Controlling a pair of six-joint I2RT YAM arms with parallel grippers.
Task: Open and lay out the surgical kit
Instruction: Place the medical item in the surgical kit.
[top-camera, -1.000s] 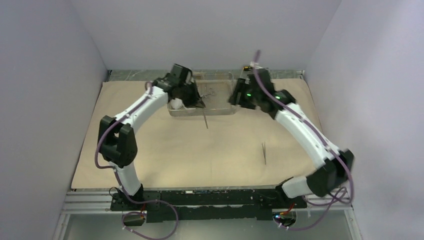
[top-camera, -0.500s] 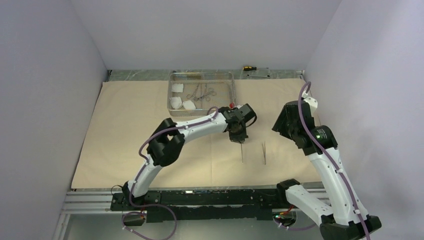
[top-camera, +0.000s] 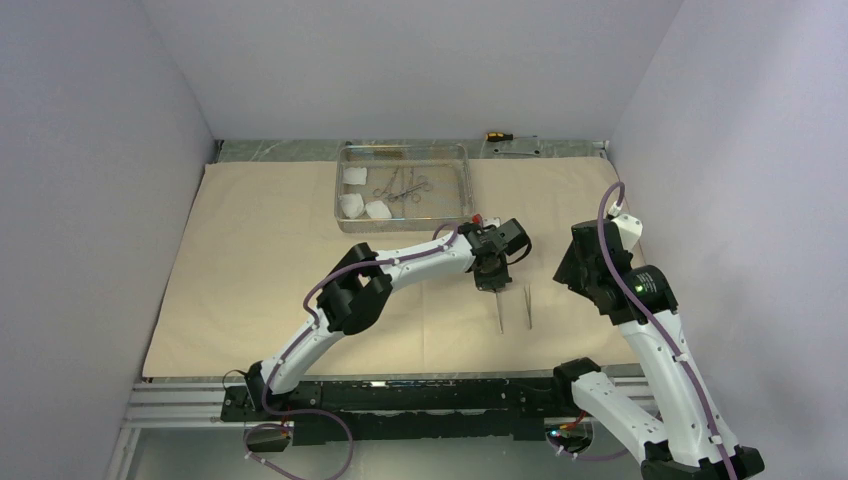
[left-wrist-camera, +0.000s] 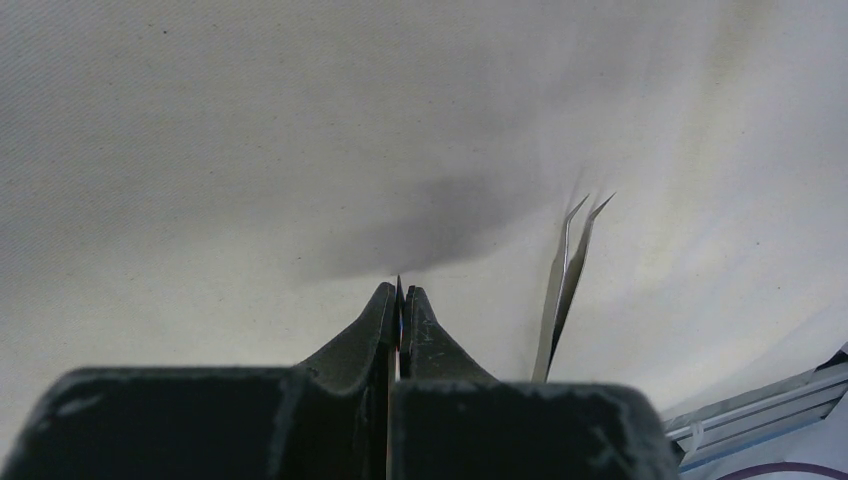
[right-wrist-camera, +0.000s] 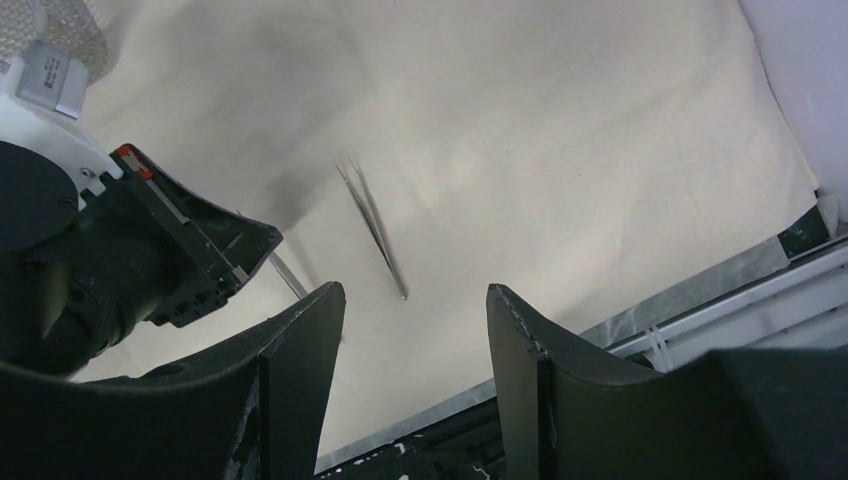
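The beige wrap cloth (top-camera: 270, 270) lies spread flat. The steel mesh tray (top-camera: 467, 185) stands at its back, holding three white gauze pads (top-camera: 352, 205) and ring-handled clamps (top-camera: 400, 185). My left gripper (top-camera: 493, 285) is shut on a slim tweezers (top-camera: 499, 312), low over the cloth's right front. In the left wrist view the jaws (left-wrist-camera: 400, 300) pinch its thin blade. A second tweezers (top-camera: 527, 305) lies on the cloth just right of the held one, also in the left wrist view (left-wrist-camera: 562, 285) and the right wrist view (right-wrist-camera: 375, 228). My right gripper (top-camera: 570, 262) is open and empty, raised further right.
A yellow-handled screwdriver (top-camera: 497, 134) lies behind the cloth near the back wall, beside a grey plate (top-camera: 520, 147). Walls close in on the left, back and right. The metal base rail (top-camera: 400, 385) runs along the cloth's front edge.
My left arm has carried the tweezers from the tray's front edge out to the cloth's right front, beside the lying tweezers. My right arm has pulled back from the tray to the right.
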